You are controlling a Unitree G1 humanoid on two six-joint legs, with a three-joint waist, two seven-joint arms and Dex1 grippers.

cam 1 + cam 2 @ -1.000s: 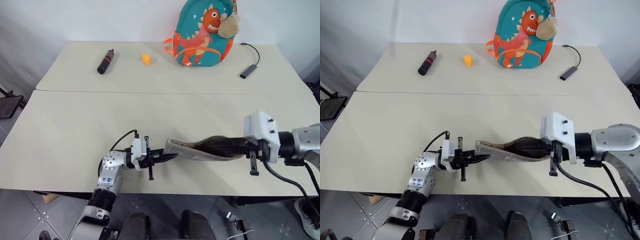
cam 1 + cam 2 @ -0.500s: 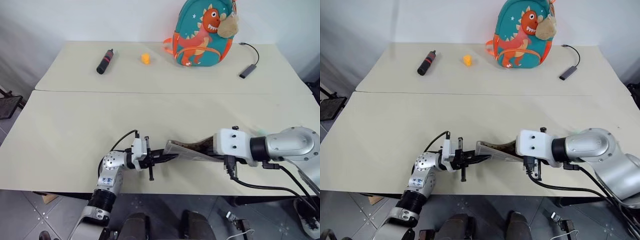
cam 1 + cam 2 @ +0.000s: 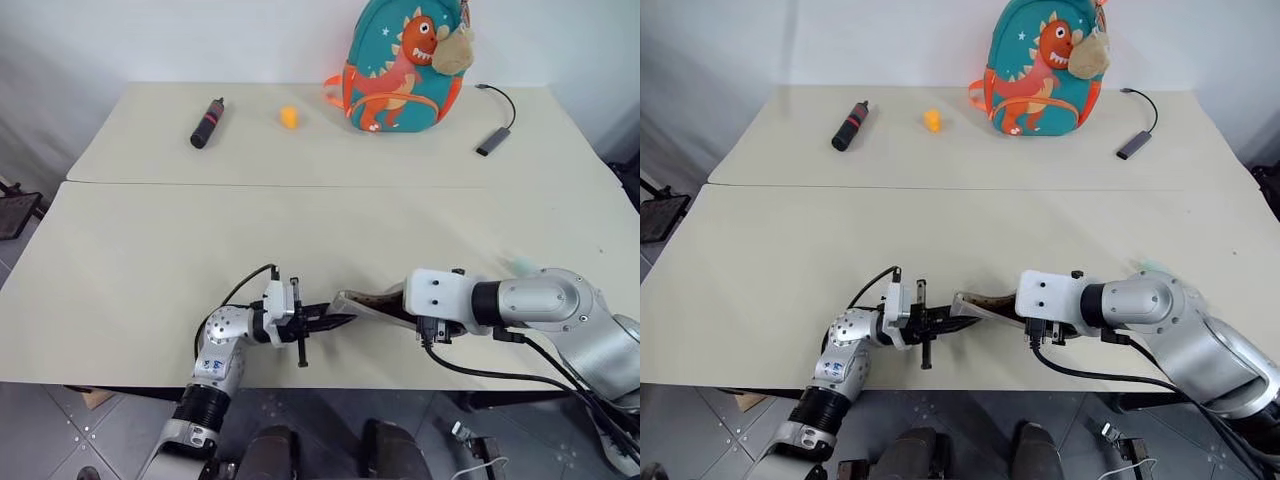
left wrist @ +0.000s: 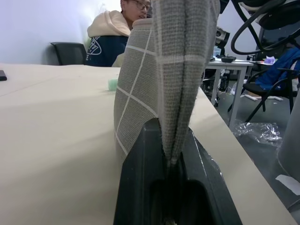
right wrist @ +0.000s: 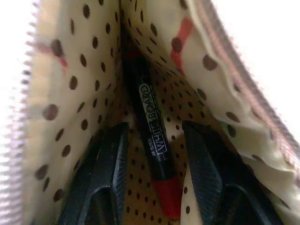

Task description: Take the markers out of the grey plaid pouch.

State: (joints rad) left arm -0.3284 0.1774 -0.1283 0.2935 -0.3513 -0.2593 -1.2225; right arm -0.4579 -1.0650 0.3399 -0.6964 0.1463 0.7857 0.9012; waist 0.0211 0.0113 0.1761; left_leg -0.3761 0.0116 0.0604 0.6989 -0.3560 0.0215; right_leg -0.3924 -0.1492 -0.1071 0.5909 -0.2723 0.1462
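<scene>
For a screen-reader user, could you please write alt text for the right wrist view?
A dark whiteboard marker with a red end lies inside the pouch's dotted cream lining, between the right gripper's two open black fingers.

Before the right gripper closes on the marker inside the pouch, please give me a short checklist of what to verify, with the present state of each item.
1. Left gripper clamps the grey plaid pouch by its end: ok.
2. Pouch mouth is open wide enough for the right gripper to be inside: ok.
3. Dark marker with a red end lies between the open fingers: ok.
4. Fingers are clear of the dotted lining, so no fabric gets pinched: cannot tell.
5. Pale green marker is already out, on the table: ok.
</scene>
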